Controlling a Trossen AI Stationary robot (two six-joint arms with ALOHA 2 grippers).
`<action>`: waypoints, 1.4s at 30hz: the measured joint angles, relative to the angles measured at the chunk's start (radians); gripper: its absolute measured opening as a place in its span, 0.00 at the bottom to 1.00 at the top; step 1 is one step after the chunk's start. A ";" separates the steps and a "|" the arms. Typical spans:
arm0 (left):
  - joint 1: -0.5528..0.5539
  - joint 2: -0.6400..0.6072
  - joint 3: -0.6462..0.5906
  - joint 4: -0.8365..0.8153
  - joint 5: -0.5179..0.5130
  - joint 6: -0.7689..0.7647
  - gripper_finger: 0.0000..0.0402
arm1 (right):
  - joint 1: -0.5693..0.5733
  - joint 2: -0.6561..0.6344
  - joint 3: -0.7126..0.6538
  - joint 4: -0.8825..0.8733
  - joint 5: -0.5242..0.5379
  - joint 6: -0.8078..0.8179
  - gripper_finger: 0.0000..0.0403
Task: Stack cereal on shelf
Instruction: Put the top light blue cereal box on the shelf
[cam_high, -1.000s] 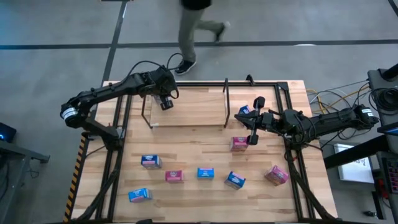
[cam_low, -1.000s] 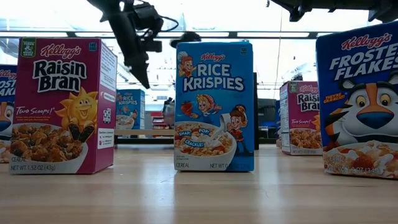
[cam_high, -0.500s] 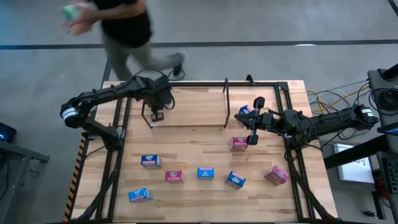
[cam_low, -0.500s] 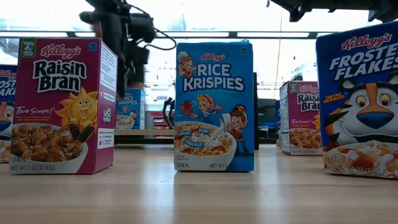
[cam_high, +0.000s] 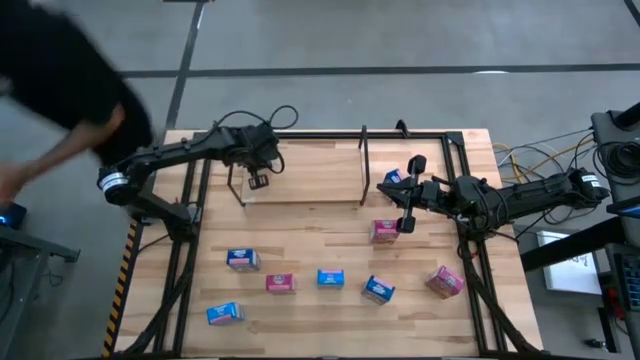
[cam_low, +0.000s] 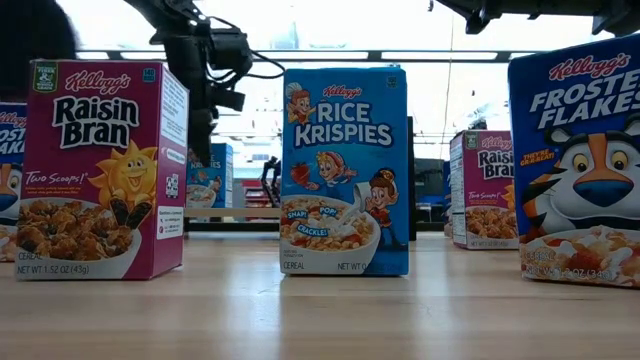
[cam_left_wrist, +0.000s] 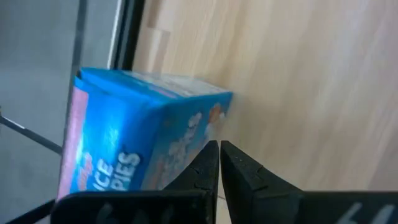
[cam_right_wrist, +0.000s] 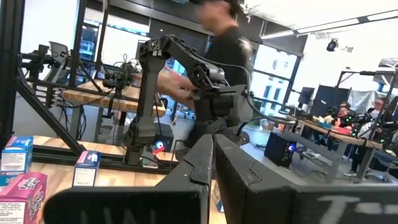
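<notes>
My left gripper (cam_high: 258, 181) is shut and hangs over the left end of the shelf (cam_high: 363, 160), a black rod rack over a pale wood panel. A blue Rice Krispies box (cam_left_wrist: 137, 143) stands there, right beside the gripper. The box also shows in the low view (cam_low: 207, 170), behind the pink Raisin Bran box (cam_low: 100, 170). My right gripper (cam_high: 409, 195) is shut and empty at the shelf's right end, near a blue box (cam_high: 395, 178) and a pink box (cam_high: 384, 231). Several more blue and pink boxes, such as the blue one (cam_high: 330, 277), stand along the near half of the table. My left gripper's shut fingers (cam_left_wrist: 208, 163) stand right beside one upright edge of the blue box (cam_left_wrist: 219, 115). I cannot tell whether they touch it. The box stands on the wood panel.
Slanted black arm-support frames (cam_high: 180, 250) run along both table sides. A person (cam_high: 60, 90) moves past the table's far left corner. Cables and equipment (cam_high: 610, 150) lie beyond the right edge. Bare wood (cam_high: 300, 225) lies between the shelf and the near row of boxes.
My left gripper has gone down and toward the table's near left, to the shelf's left end. A person has walked along the far edge from the middle to the left.
</notes>
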 joint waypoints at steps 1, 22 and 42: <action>0.000 0.003 0.000 0.006 0.000 0.000 0.00 | 0.000 0.000 0.000 0.000 0.000 0.000 0.02; 0.005 0.075 0.000 0.037 -0.043 0.009 0.00 | 0.000 0.000 0.000 0.000 0.000 0.000 0.02; 0.026 0.076 0.000 0.045 -0.045 0.041 0.00 | 0.000 0.000 0.000 -0.001 0.000 0.000 0.02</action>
